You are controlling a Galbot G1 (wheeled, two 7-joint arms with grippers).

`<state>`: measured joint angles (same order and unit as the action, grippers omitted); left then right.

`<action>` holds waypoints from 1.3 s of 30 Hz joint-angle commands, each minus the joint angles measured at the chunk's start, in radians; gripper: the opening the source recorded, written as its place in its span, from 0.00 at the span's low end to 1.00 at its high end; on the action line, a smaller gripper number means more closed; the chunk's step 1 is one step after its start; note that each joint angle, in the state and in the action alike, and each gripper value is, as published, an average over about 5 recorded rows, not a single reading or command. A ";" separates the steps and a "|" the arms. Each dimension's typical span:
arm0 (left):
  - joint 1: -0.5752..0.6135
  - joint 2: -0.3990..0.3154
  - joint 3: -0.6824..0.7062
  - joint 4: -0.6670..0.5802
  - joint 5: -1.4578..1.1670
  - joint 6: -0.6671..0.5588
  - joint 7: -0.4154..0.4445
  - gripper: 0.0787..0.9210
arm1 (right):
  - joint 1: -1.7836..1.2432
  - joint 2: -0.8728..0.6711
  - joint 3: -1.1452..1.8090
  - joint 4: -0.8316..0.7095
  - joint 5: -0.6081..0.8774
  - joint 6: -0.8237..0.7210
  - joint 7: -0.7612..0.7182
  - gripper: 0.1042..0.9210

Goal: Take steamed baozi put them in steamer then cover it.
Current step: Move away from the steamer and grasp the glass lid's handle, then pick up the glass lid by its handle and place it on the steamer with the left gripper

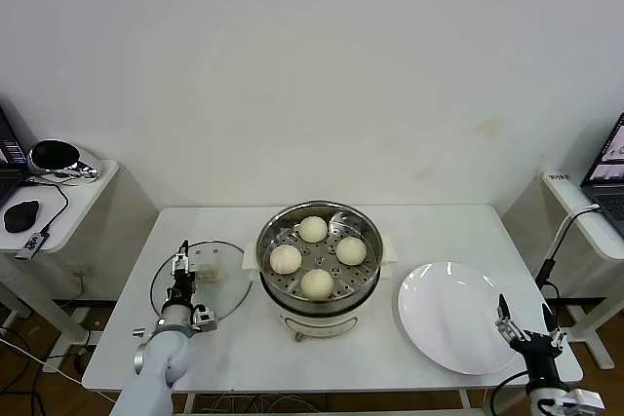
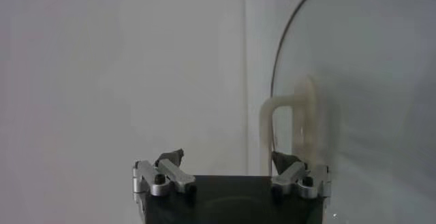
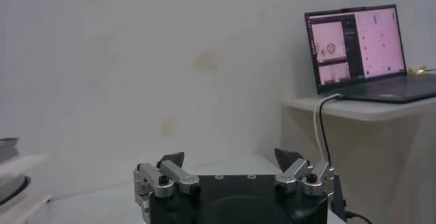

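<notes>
L hand (image 1: 181, 262) open over cover (image 1: 219, 284) – R hand (image 1: 527, 330) idle

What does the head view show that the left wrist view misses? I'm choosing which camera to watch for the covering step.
Head view only: the steamer holding four buns, the empty plate, the table, and the right gripper, open beyond the plate. Left wrist view only: the lid's handle up close, ahead of one fingertip. Both share the glass lid and the open left gripper.
</notes>
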<state>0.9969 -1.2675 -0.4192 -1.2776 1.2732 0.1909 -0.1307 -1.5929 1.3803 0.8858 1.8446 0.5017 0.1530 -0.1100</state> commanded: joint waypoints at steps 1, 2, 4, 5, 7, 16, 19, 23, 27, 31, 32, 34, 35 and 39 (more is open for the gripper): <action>-0.036 -0.011 0.000 0.068 -0.002 0.022 -0.025 0.88 | -0.002 0.001 0.002 0.003 0.001 0.000 0.000 0.88; -0.039 -0.011 0.000 0.074 -0.004 0.022 -0.027 0.88 | -0.003 0.001 0.002 0.003 0.001 0.000 0.000 0.88; -0.040 -0.011 -0.001 0.084 -0.009 0.021 -0.031 0.88 | -0.004 0.001 0.003 0.004 0.001 -0.001 0.000 0.88; -0.041 -0.010 -0.002 0.087 -0.012 0.021 -0.033 0.88 | -0.004 0.001 0.003 0.004 0.001 -0.001 -0.001 0.88; -0.039 -0.009 -0.004 0.092 -0.022 0.020 -0.037 0.88 | -0.004 0.001 0.003 0.003 0.002 -0.002 -0.001 0.88; -0.040 0.003 0.001 0.117 -0.055 0.000 -0.048 0.63 | -0.004 0.005 0.009 0.007 0.004 -0.006 0.000 0.88; -0.049 0.010 0.008 0.136 -0.068 -0.006 -0.055 0.53 | -0.006 0.011 0.011 0.008 0.002 -0.005 -0.001 0.88; -0.060 0.018 0.013 0.145 -0.081 -0.013 -0.059 0.40 | -0.008 0.020 0.014 0.019 -0.003 -0.007 -0.001 0.88; -0.064 0.027 0.015 0.140 -0.091 -0.015 -0.057 0.25 | -0.016 0.028 0.015 0.035 -0.008 -0.008 0.000 0.88; -0.053 0.035 0.012 0.117 -0.102 -0.015 -0.057 0.12 | -0.018 0.034 0.016 0.044 -0.012 -0.009 -0.001 0.88; -0.045 0.036 0.008 0.101 -0.106 -0.014 -0.055 0.10 | -0.018 0.035 0.016 0.046 -0.012 -0.009 0.000 0.88; -0.019 0.040 -0.004 0.051 -0.113 -0.006 -0.042 0.07 | -0.016 0.037 0.015 0.049 -0.012 -0.010 0.000 0.88; -0.002 0.044 -0.010 0.014 -0.118 0.000 -0.029 0.07 | -0.014 0.038 0.015 0.051 -0.012 -0.011 0.000 0.88; 0.080 0.053 -0.037 -0.149 -0.145 0.070 0.022 0.07 | -0.008 0.038 0.013 0.060 -0.010 -0.017 -0.001 0.88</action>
<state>0.9745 -1.2235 -0.4256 -1.2080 1.1607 0.1932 -0.1655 -1.6021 1.4159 0.8998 1.8957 0.4903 0.1388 -0.1108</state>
